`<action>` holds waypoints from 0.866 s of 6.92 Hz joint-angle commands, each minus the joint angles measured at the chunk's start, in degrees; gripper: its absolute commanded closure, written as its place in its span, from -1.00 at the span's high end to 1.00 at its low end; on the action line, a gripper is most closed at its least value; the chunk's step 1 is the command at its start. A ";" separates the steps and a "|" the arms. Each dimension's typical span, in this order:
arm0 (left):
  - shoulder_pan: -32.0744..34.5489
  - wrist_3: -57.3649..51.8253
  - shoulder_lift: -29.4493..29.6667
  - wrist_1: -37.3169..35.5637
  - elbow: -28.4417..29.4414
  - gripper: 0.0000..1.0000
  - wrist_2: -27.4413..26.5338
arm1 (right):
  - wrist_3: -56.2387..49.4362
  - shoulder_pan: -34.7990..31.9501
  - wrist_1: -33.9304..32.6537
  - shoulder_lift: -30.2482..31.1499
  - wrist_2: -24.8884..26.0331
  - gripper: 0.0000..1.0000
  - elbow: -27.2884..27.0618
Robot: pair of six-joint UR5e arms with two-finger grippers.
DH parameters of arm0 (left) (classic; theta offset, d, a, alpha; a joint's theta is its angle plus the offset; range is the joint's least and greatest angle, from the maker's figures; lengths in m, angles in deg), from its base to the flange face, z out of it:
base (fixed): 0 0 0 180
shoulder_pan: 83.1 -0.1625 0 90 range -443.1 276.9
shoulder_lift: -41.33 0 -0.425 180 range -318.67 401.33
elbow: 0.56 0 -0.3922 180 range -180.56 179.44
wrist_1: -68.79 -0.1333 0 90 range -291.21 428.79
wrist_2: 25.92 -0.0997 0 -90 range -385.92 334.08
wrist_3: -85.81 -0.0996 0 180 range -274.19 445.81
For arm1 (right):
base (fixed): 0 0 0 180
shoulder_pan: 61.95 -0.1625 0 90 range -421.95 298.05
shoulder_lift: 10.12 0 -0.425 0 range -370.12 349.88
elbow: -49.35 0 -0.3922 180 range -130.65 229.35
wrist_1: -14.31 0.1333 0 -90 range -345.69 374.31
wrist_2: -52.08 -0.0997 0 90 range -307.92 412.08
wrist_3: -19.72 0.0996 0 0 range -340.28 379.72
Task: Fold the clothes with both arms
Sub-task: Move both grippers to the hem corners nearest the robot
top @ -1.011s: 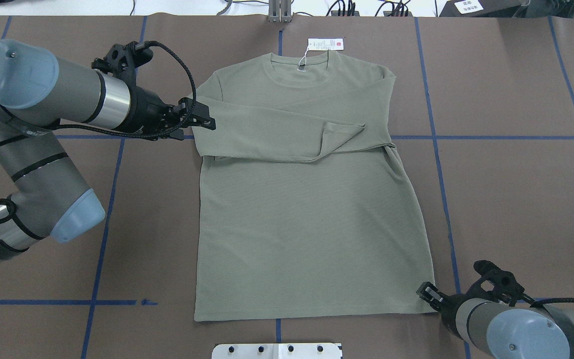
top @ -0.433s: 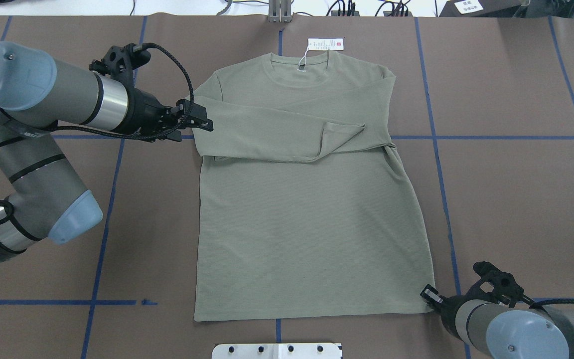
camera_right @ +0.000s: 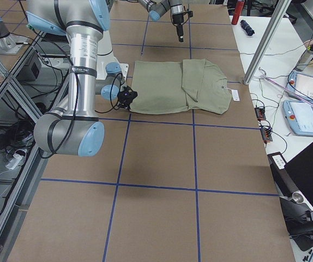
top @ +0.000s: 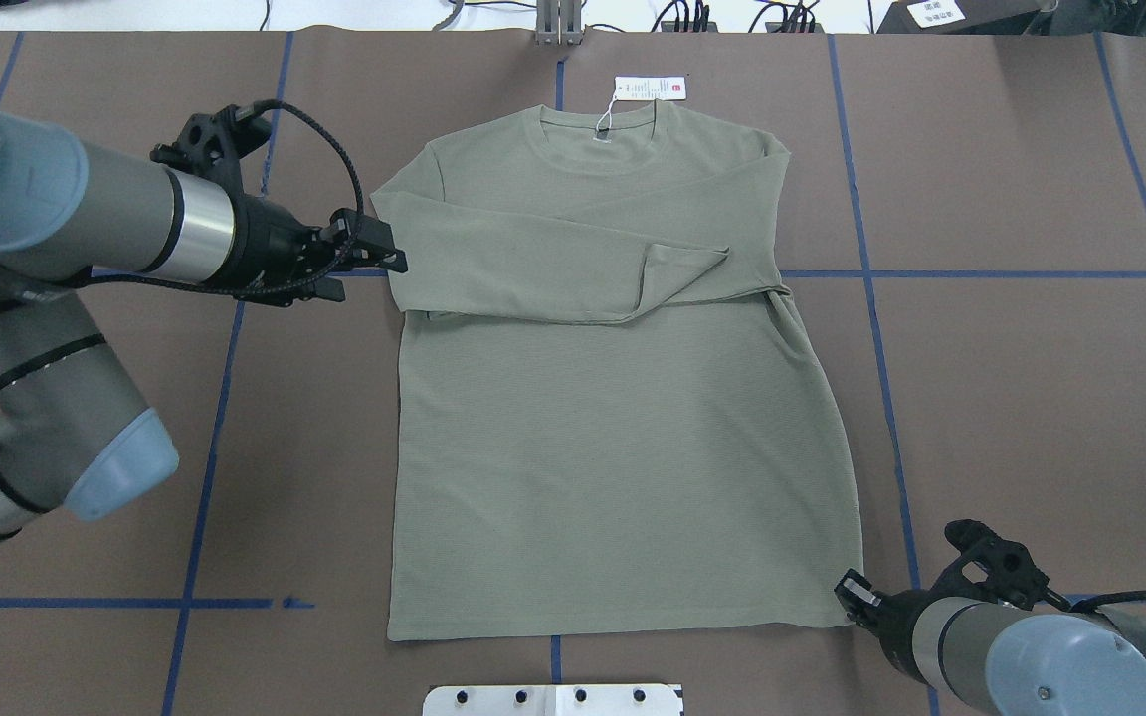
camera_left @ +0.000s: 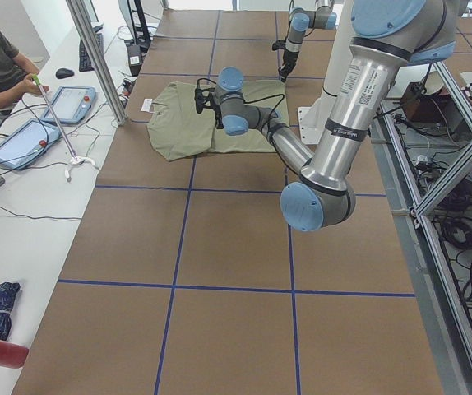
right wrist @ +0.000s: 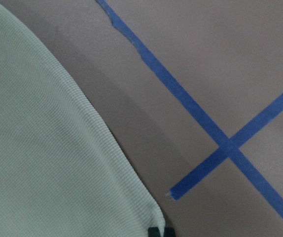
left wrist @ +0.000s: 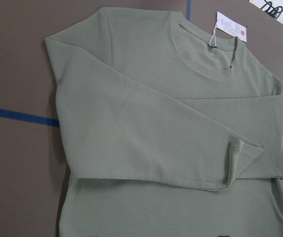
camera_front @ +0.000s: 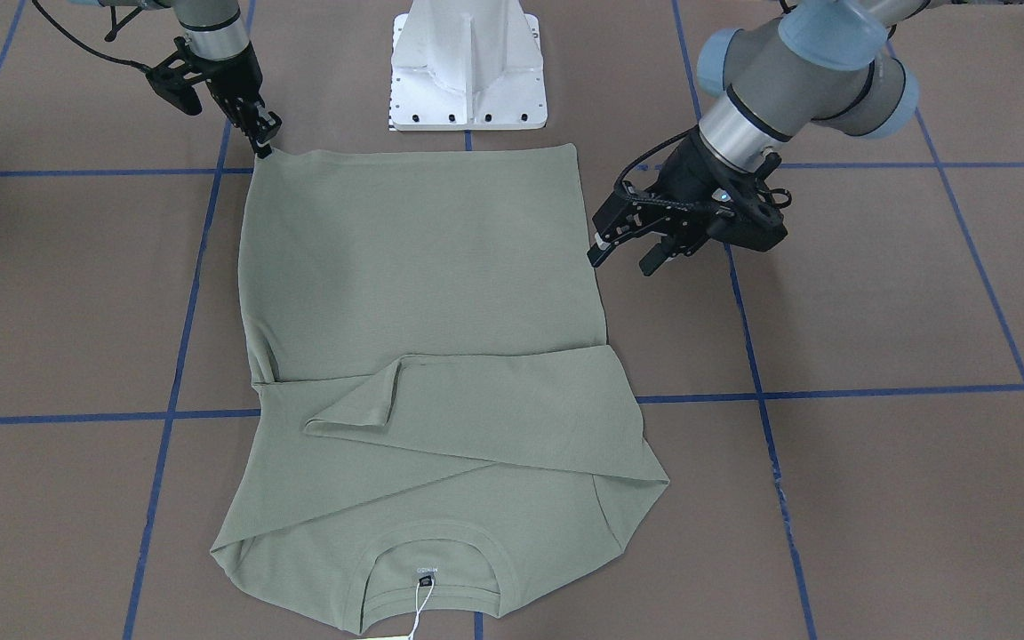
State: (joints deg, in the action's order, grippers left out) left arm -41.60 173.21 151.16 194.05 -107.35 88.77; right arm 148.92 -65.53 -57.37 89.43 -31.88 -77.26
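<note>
The sage-green shirt [top: 623,428] lies flat and face up on the brown table, with both sleeves folded across the chest. Its neck and white hang tag [top: 650,88] are at the far edge. My left gripper [top: 386,251] is open and empty, just off the shirt's left shoulder fold; it also shows in the front view [camera_front: 625,252]. The left wrist view shows the shirt's folded sleeves [left wrist: 156,123]. My right gripper [top: 850,587] is shut on the hem's right corner, low on the table, also in the front view [camera_front: 265,147]. The right wrist view shows that corner [right wrist: 146,207] running in between the fingertips.
The white pedestal base [camera_front: 468,62] stands at the near table edge behind the hem. Blue tape lines [top: 981,273] cross the brown table. Cables [top: 692,15] lie past the far edge. An operator [camera_left: 2,66] sits at a side desk with tablets.
My left gripper has shifted only slightly to the left. The right gripper has barely moved at the hem corner.
</note>
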 commanded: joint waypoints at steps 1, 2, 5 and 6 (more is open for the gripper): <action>-12.95 8.97 -10.74 -2.30 -8.15 0.65 -12.31 | 0.00 -1.07 -0.04 0.03 -0.32 -1.00 -2.06; -16.95 12.59 -11.39 -4.65 -9.13 0.65 -13.34 | -0.09 -1.25 -0.04 0.03 -0.41 -1.00 -2.24; -24.35 17.62 -11.04 -16.94 -11.07 0.63 -16.95 | -0.18 -2.22 -0.04 -0.41 -0.76 -1.00 -2.15; -25.67 18.33 -11.04 -18.98 -11.33 0.58 -17.04 | -0.26 -2.22 -0.04 -0.49 -0.77 -1.00 -2.07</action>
State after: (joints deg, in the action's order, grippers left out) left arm -65.32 190.44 140.08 178.47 -118.25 72.23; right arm 148.74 -67.65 -57.41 89.09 -32.60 -79.41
